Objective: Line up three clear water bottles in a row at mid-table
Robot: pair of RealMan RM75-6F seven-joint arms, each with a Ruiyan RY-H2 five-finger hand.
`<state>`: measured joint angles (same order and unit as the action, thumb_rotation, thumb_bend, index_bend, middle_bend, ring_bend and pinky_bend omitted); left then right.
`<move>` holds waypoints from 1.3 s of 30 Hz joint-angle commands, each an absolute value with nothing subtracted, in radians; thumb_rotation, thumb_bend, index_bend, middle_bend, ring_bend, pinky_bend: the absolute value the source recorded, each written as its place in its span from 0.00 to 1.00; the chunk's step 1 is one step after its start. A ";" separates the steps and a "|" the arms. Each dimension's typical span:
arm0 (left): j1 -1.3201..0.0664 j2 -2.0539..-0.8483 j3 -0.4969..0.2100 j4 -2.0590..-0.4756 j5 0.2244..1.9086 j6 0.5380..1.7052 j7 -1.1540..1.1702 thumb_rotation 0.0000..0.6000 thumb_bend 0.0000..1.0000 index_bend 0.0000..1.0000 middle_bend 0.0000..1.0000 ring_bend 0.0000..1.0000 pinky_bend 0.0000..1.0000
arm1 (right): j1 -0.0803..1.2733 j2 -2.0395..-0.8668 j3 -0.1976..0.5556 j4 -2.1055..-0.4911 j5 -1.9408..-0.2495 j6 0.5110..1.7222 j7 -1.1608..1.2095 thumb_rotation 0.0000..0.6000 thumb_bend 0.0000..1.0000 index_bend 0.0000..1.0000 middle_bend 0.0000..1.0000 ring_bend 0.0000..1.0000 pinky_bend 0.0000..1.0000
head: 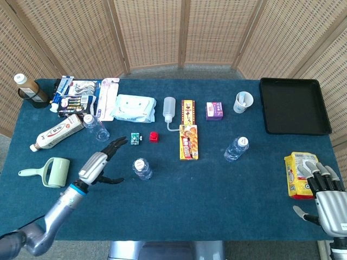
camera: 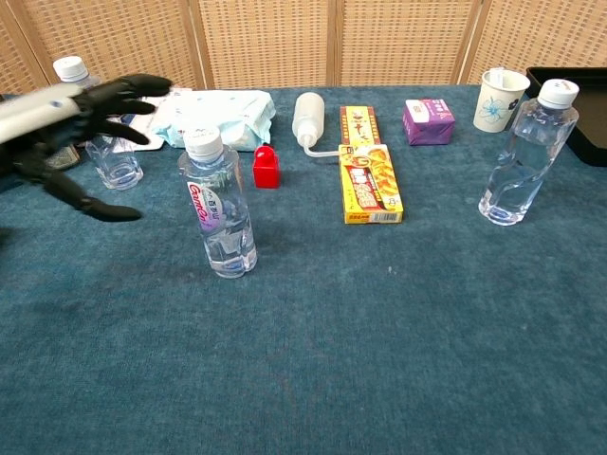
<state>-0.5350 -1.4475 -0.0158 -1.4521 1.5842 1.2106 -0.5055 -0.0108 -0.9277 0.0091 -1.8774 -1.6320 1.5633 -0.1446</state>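
Fingers (camera: 114,95) of left hand (head: 97,164) spread, nr upright bottle (camera: 218,213) w/ water.

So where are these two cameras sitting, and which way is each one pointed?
Head view: high up, looking steeply down on the whole blue table; shows the left hand, its arm, and the right hand.
Chest view: low, near the table's edge, looking across it toward the wicker screen; only the left hand shows.
Shared: left hand, middle bottle, red block, paper cup.

Glossy clear plastic bottle (camera: 219,220) on matt cloth-covered table (camera: 379,341).
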 commanded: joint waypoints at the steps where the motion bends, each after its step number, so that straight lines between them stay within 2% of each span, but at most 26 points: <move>1: -0.491 -1.298 0.054 -1.507 1.655 1.267 -0.533 1.00 0.15 0.00 0.00 0.00 0.15 | -0.010 -0.929 0.008 -1.879 -1.634 1.560 -0.149 1.00 0.01 0.13 0.07 0.04 0.04; 9: -0.400 -1.113 0.129 -1.535 1.727 1.409 -0.594 1.00 0.11 0.00 0.00 0.00 0.10 | -0.002 -0.935 0.011 -1.878 -1.614 1.540 -0.156 1.00 0.01 0.13 0.07 0.04 0.04; 15: -0.307 -1.008 0.132 -1.604 1.726 1.553 -0.520 1.00 0.11 0.00 0.00 0.00 0.10 | 0.013 -0.941 0.016 -1.874 -1.581 1.503 -0.160 1.00 0.01 0.13 0.07 0.04 0.04; 22: -0.205 -0.862 0.146 -1.739 1.610 1.584 -0.396 1.00 0.11 0.00 0.00 0.00 0.10 | 0.044 -0.965 0.035 -1.871 -1.527 1.448 -0.110 1.00 0.00 0.10 0.07 0.06 0.06; 25: -0.174 -0.833 0.144 -1.759 1.600 1.609 -0.402 1.00 0.11 0.00 0.00 0.00 0.10 | 0.067 -0.983 0.050 -1.864 -1.500 1.415 -0.025 1.00 0.00 0.07 0.07 0.09 0.09; 30: -0.140 -0.807 0.140 -1.764 1.621 1.638 -0.439 1.00 0.11 0.00 0.00 0.00 0.10 | 0.169 -0.973 0.084 -1.817 -1.471 1.250 0.215 1.00 0.00 0.04 0.07 0.10 0.12; 39: -0.108 -0.793 0.138 -1.756 1.674 1.654 -0.474 1.00 0.11 0.00 0.00 0.00 0.10 | 0.337 -1.048 0.166 -1.638 -1.414 1.042 0.584 1.00 0.00 0.02 0.08 0.12 0.17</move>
